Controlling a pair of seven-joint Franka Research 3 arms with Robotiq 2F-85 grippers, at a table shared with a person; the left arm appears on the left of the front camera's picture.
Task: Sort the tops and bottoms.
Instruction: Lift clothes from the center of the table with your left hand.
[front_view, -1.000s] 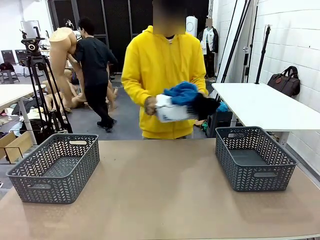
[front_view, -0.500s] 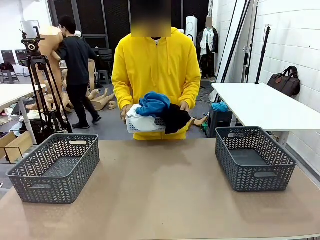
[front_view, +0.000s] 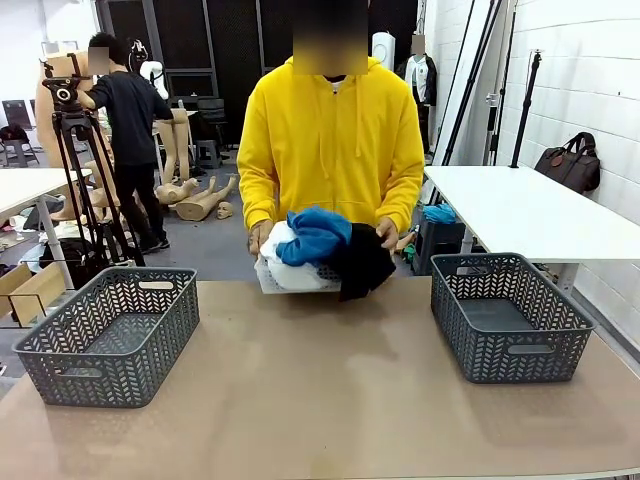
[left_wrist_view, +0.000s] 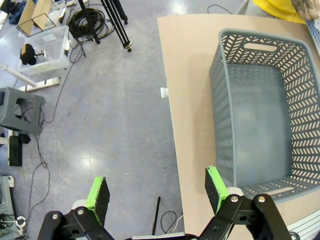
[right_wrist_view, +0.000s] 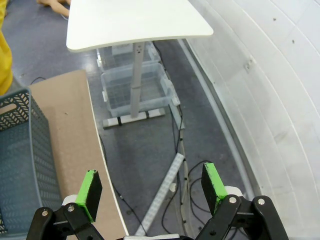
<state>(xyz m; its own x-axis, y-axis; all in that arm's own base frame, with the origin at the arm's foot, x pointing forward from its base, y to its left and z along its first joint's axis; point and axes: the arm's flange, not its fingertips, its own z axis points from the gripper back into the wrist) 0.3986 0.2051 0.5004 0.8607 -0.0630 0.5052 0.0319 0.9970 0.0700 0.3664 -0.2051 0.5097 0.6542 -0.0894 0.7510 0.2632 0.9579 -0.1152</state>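
So, the left gripper (left_wrist_view: 156, 187) is spread wide with nothing in it, and a grey basket (left_wrist_view: 226, 95) sits at its 2 o'clock. The right gripper (right_wrist_view: 151, 186) is the same deal: jaws fully apart and empty, the other basket (right_wrist_view: 20, 150) at its 9 o'clock.

The tops (front_view: 315, 235) and the black bottoms (front_view: 362, 262) are bunched in one pile in the person's hands (front_view: 387, 232), at the table's (front_view: 320, 400) 12 o'clock.

My worry is that the clothes look tangled, so one pinch could drag two pieces into the wrong basket. Both arms hang back at the table's sides, wrists pointing down at the floor.
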